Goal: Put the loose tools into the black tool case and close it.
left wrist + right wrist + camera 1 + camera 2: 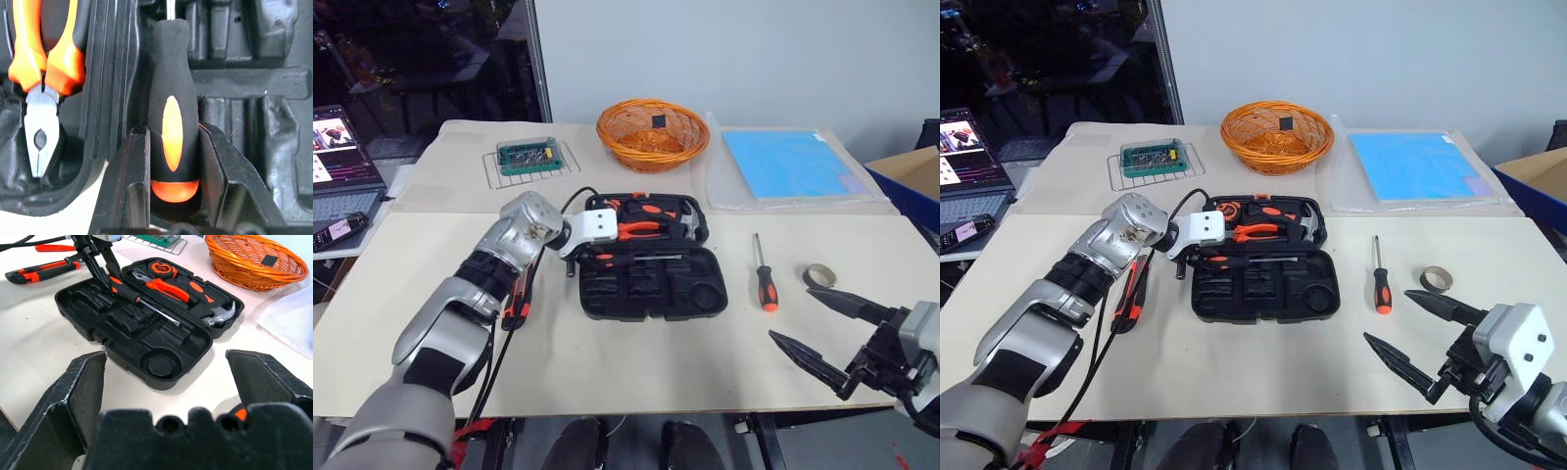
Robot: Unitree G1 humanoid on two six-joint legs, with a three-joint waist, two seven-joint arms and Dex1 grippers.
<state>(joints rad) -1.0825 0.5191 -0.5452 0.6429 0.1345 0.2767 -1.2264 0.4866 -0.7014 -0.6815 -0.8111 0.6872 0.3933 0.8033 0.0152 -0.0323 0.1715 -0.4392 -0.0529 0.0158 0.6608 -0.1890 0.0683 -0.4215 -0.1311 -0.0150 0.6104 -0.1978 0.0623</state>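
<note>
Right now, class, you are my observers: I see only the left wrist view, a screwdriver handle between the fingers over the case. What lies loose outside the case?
Observer: An orange-and-black screwdriver lies right of the black tool case.
Operator: Anything past it?
Observer: A greyish tape roll, further right.
Operator: And on the case's left?
Observer: A utility knife and a thin orange screwdriver lie there, beside the left arm.

Pale worktop (636, 362) carrying an open black tool case (651, 284) at its middle, a screwdriver (765, 279) and tape roll (819, 275) lying to its right, utility knife (1129, 294) lying left, wicker basket (652, 133), wire rack (530, 160) and blue sheet (788, 163) sitting behind
</note>
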